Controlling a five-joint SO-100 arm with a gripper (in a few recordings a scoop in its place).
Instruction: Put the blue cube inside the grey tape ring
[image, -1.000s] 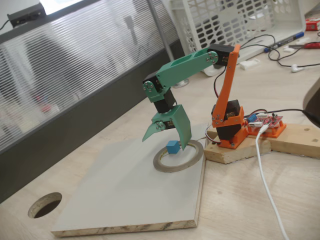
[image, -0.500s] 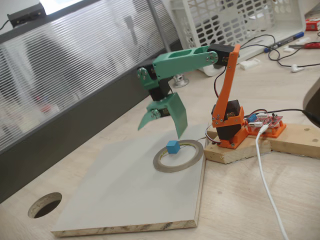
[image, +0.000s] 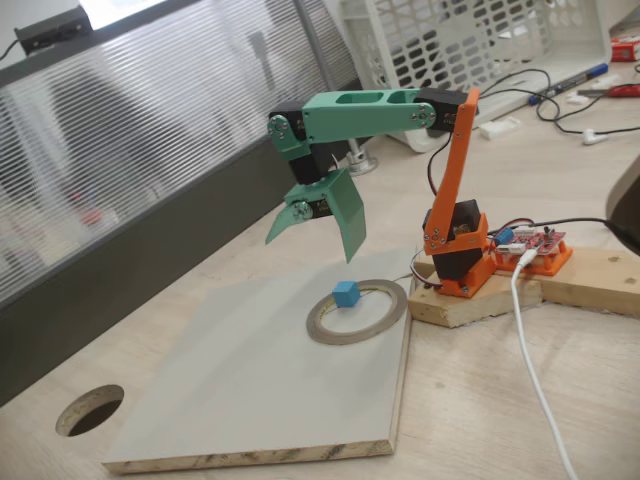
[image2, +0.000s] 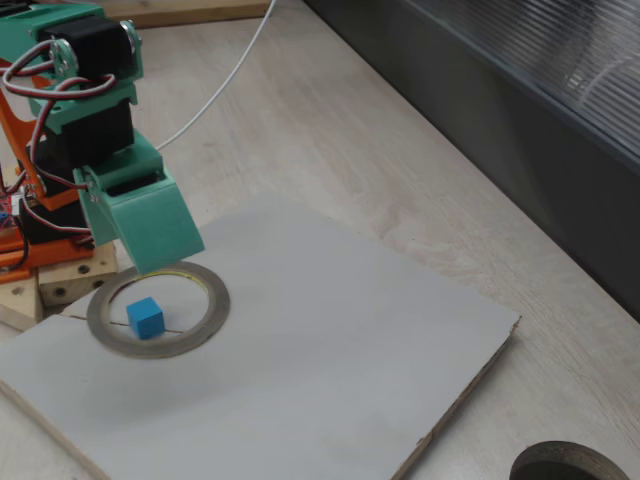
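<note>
The blue cube (image: 346, 294) (image2: 145, 317) rests on the grey board inside the hollow of the grey tape ring (image: 352, 338) (image2: 215, 318), close to the ring's inner edge. The green gripper (image: 310, 250) (image2: 150, 258) hangs in the air above the ring and apart from the cube. Its jaws are spread open with nothing between them. In a fixed view its wide green finger (image2: 145, 225) covers part of the ring's far rim.
The ring lies on a grey board (image: 250, 400) (image2: 330, 350). The arm's orange base (image: 455, 255) stands on a wooden block (image: 480, 300) beside a red circuit board (image: 538, 248) and a white cable (image: 530, 360). A round hole (image: 90, 408) (image2: 570, 465) is cut in the table. A dark partition (image: 150, 260) runs behind.
The gripper has risen from just around the cube and swung up and to the left. The cube has stayed in the ring.
</note>
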